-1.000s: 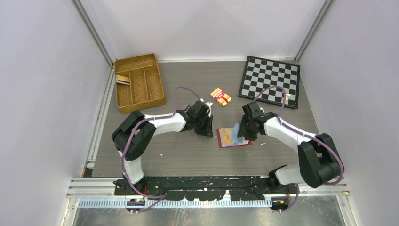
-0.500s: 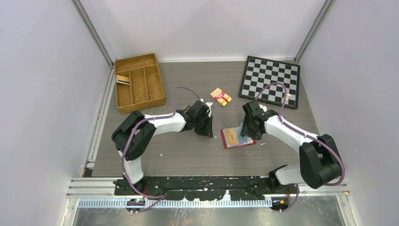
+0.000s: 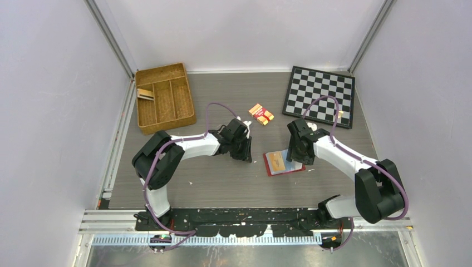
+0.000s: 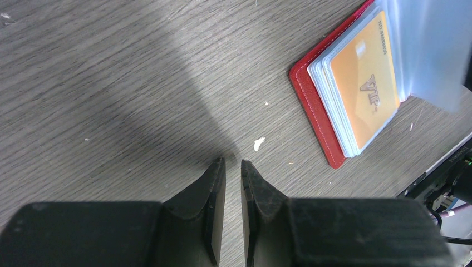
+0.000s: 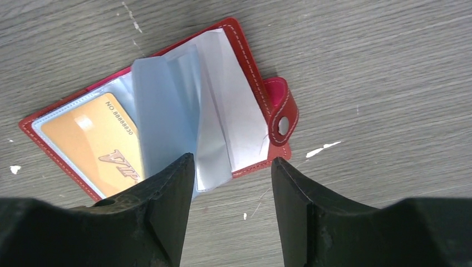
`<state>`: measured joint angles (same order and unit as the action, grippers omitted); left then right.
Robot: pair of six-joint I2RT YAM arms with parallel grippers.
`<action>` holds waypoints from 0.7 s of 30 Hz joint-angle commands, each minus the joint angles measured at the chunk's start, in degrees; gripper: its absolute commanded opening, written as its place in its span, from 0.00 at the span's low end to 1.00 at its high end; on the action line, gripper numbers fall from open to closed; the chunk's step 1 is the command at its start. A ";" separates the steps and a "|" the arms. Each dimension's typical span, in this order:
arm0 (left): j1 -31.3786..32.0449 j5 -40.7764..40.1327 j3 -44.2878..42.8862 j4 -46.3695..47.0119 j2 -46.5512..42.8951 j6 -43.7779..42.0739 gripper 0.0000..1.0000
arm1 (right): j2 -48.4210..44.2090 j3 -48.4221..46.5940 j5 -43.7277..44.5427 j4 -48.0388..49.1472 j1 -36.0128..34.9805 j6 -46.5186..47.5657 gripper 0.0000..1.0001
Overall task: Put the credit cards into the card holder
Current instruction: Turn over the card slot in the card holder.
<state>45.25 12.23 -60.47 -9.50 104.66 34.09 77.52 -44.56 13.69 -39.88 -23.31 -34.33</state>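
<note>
Along the near edge a metal rail carries both arm bases. Beyond it lies the grey wood-grain counter (image 3: 222, 189), dotted with small white flecks. Plain pale walls close it in on the left, the right and the far side.

The left end effector (image 4: 232, 162) hangs low over bare counter. Its jaws stand only a narrow slit apart, with nothing between them and nothing held. Just to its right lies the small dark-red leather-like card holder (image 4: 318, 114), opened flat near the middle of the counter. An orange-yellow credit card (image 4: 364, 89) sits inside its uppermost clear bluish plastic sleeve.

The right end effector (image 5: 232, 161) is over the holder's near edge, jaws well apart and gripping nothing. In the right wrist view, loose sleeves (image 5: 164, 105) stand up from the card holder (image 5: 245, 72) and reach in between the two fingers. Whether a finger touches them cannot be told. The credit card (image 5: 94, 147) lies on the left half, and the red snap tab (image 5: 281, 114) sticks out on the right.

Farther back, an orange-and-red banded pack (image 3: 261, 114) lies well apart from the card holder (image 3: 276, 163). A brown wicker divided tray (image 3: 161, 70) sits at the far left, and a black-and-white chessboard (image 3: 319, 95) at the far right.
</note>
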 commanded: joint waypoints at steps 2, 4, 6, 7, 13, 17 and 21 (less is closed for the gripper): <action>-0.32 -0.22 1.05 1.19 -0.85 -0.53 0.18 | 0.87 -0.33 -4.14 4.34 -0.20 1.44 0.61; -0.33 -0.39 1.18 1.19 -1.08 -0.60 0.18 | 1.14 -0.11 -5.45 5.42 -0.24 1.67 0.63; -0.34 -0.36 1.31 1.23 -1.13 -0.54 0.18 | 1.23 -0.03 -5.57 5.47 -0.17 1.88 0.65; -0.33 -0.36 1.24 1.23 -1.13 -0.59 0.18 | 1.31 -0.13 -5.41 5.31 -0.19 2.04 0.66; -0.34 -0.19 1.15 1.30 -1.04 -0.59 0.18 | 0.44 -0.29 -5.19 4.56 -0.23 2.60 0.70; -0.32 -0.05 1.10 1.41 -0.95 -0.60 0.18 | 1.14 -0.60 -2.64 3.92 -0.24 2.34 0.69; -0.30 -0.08 1.10 1.33 -1.04 -0.60 0.18 | 2.02 -0.61 1.74 2.46 -0.17 1.11 0.69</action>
<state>45.25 12.51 -60.16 -8.78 104.66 34.09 78.89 -44.40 10.35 -36.58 -23.31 -32.49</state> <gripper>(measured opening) 0.185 0.694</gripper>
